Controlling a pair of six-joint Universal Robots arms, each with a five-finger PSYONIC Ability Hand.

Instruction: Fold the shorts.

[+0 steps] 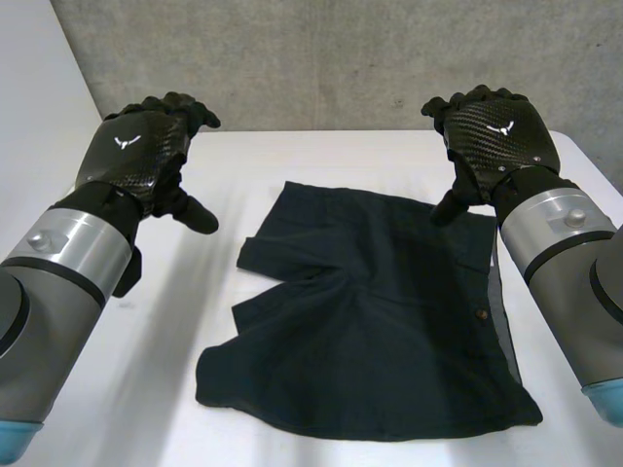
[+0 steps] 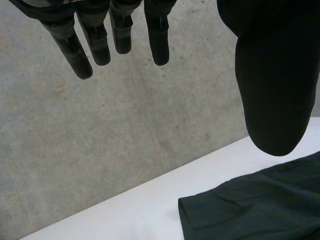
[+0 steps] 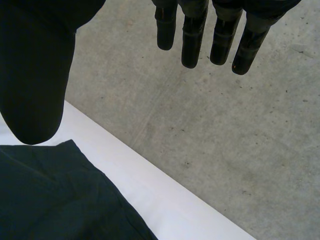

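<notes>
Pre-fold stage: shorts unfolded, both hands raised and empty.

The dark shorts (image 1: pixel 380 331) lie spread flat on the white table (image 1: pixel 127 389), waistband toward the right arm, legs toward the left. The left hand (image 1: pixel 141 156) hovers beside the leg side, apart from the cloth. The right hand (image 1: pixel 492 131) hovers above the far waistband corner. Both hands' fingers are straight and spread, holding nothing. Judgement: no fold is made yet; the next move calls for lowering both hands and pinching cloth edges.
</notes>
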